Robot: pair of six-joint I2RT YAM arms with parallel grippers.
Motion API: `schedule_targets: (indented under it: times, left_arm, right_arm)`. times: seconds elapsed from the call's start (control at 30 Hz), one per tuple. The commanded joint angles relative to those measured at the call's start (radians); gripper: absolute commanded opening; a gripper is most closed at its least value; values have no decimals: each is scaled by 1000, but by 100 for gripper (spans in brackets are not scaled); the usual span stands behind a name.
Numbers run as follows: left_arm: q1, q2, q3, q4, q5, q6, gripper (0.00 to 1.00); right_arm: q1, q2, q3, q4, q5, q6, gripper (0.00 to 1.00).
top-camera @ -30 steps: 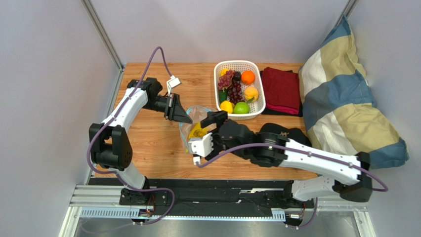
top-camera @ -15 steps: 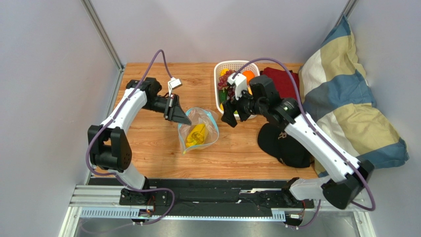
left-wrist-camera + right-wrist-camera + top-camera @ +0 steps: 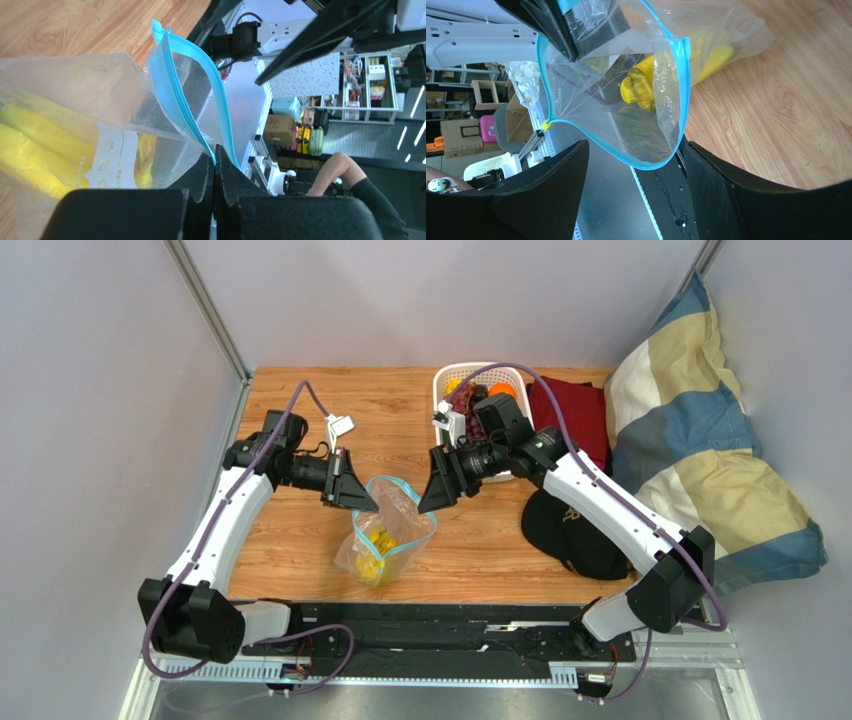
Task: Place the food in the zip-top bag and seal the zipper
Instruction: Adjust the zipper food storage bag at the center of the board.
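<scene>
The left end effector [image 3: 215, 156] pinched the zipper [image 3: 176, 102] of the bag [image 3: 385, 535], which held bananas [image 3: 638, 87]. The right end effector [image 3: 633, 150] stood spread around the bag's opposite rim.

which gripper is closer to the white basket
Right. The right gripper sits open at the bag's mouth, just off the white basket's near-left corner; the left gripper is across the bag, shut on its rim.

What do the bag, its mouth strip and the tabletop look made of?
Zip-top bag: thin clear plastic film, glossy; it crinkles and the bananas show through. Zipper: teal-blue plastic strip, looks smoother and stiffer. Table: wood or wood-look laminate, low sheen, visible grain; cannot tell which.
</scene>
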Motion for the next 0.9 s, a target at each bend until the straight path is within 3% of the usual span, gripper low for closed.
schedule_targets:
  times: [0.0,0.2,0.33,0.4,0.43,0.5,0.57,0.6,0.7,0.77,0.87]
  left_arm:
    - [15,-46,-17,112,-18,-115,0]
    - [29,-63,-22,146,-15,-137,0]
    - [40,-66,-8,187,-21,-157,0]
    - [40,-72,-7,218,-61,-181,0]
    - [40,-76,-5,230,-85,-190,0]
    - [41,-89,3,276,-191,-233,0]
    - [40,-107,27,290,-289,-240,0]
    - [40,-107,76,280,-432,-229,0]
    - [40,-78,232,151,-652,-105,0]
    - [34,-55,275,97,-748,-42,0]
    - [29,0,300,49,-834,-3,0]
  right_arm:
    - [13,-64,-27,70,-47,26,75]
    - [41,32,26,46,68,-8,80]
    - [42,119,89,-2,103,-17,74]
    - [42,132,118,-3,117,-38,54]
    - [41,139,134,-17,134,-53,27]
    - [39,169,177,-37,150,-103,0]
    - [36,210,275,-60,191,-152,0]
    - [33,225,313,-62,209,-156,0]
    - [13,320,518,-91,260,-163,0]
    - [13,366,640,-146,257,-166,0]
    - [15,458,683,-149,228,-146,0]
